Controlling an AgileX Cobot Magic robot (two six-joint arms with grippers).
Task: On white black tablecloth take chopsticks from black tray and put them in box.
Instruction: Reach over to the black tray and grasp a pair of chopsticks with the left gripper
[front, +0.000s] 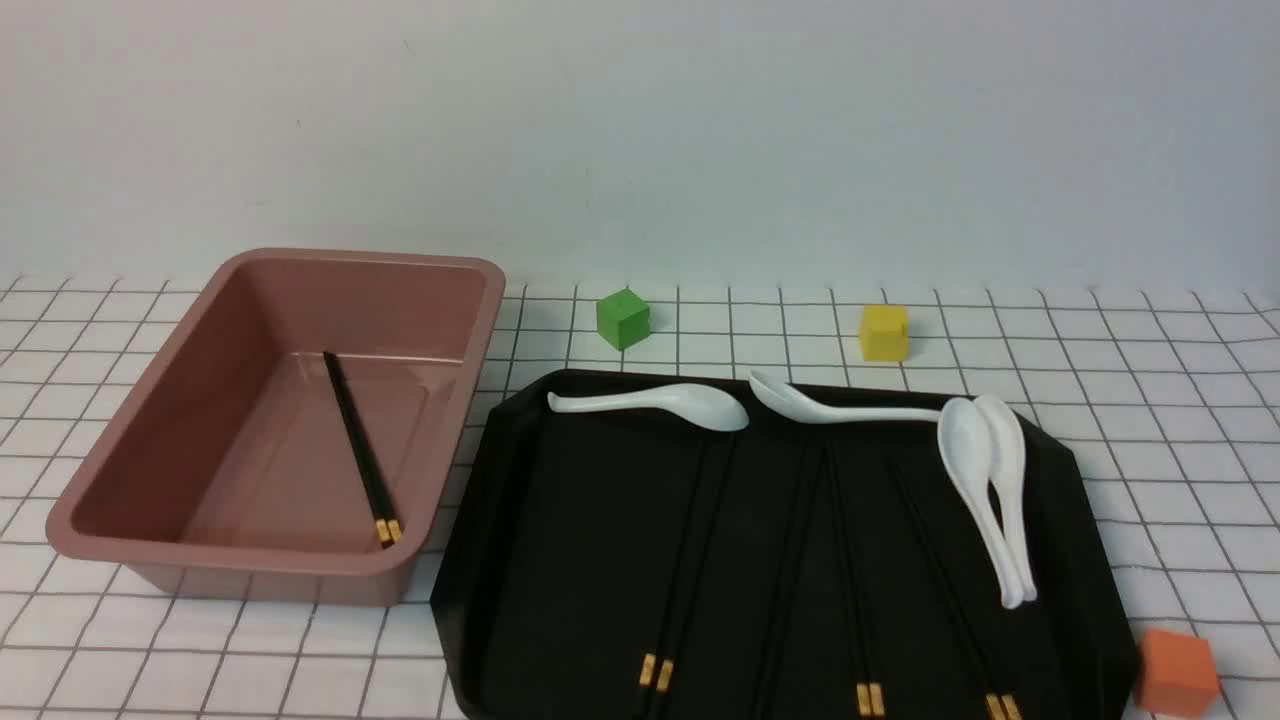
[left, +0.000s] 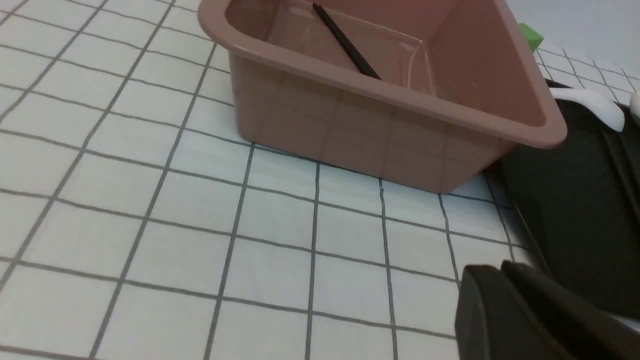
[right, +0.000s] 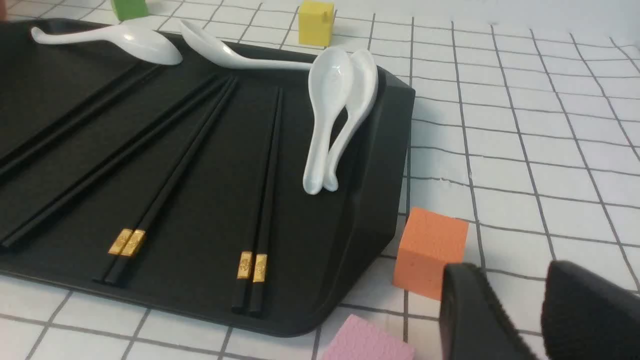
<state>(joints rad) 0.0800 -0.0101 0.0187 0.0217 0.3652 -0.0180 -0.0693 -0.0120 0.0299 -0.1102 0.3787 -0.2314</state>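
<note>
A pair of black chopsticks (front: 362, 450) lay inside the brownish-pink box (front: 275, 562), on the robot's left, their gold bands toward the robot. The box stood on the white tablecloth (left: 190, 225) with its thin black grid, just beside the black tray (front: 1100, 600). Four more pairs rested in the tray — gold bands showed on three of them in the front view — along with four white spoons (front: 700, 405) near the far and right sides, two of them overlapping. Beyond the tray stood a green cube (front: 623, 319) and a yellow cube (front: 884, 333); an orange block (front: 1178, 672) and a pink block (right: 369, 341) sat near its right side. The right gripper (right: 515, 280) was open, holding nothing — the left gripper (left: 500, 272) was closed.
</note>
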